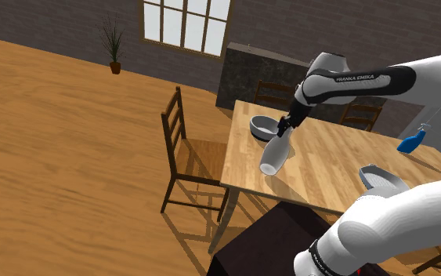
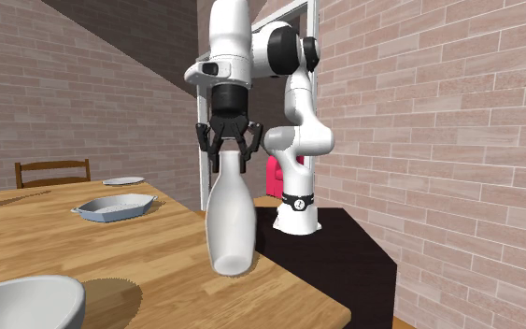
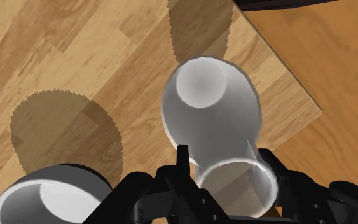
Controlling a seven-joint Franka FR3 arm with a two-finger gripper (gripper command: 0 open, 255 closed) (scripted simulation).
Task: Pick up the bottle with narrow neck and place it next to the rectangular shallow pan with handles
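So the end effector (image 1: 283, 129) had its two black fingers closed around the narrow neck of a pale grey-white bottle (image 1: 272, 154). The wrist view showed them clasping it on either side, so a proper grip. The bottle (image 2: 229, 220) hung tilted over the near corner of the desk (image 1: 328, 168), and its base looked clear of the wood, since its shadow fell off to one side.

The desk was light wooden planks with a visible grain and a few other bits on it. The rectangular shallow pan (image 2: 113, 207) with handles sat well apart from the bottle, further along the top in the second exterior view. In the shoulder view that pan (image 1: 381, 179) was partly hidden behind the arm. A round grey bowl (image 1: 264, 127) stood on the desk near the bottle, on the side away from the stand, and a blue spray bottle (image 1: 412, 141) sat towards the shoulder view's right edge.

The room had a warm wooden floor (image 1: 62, 133) and grey-brown brick walls. A big paned window (image 1: 186, 23) let in bright light, and a potted plant (image 1: 113, 49) stood by the wall below and to the shoulder view's left of it. A dark wooden chair (image 1: 187, 157) stood just beside the desk's short end, with more chairs on the far side. The dark stand (image 1: 265, 243) stood close against the desk edge.
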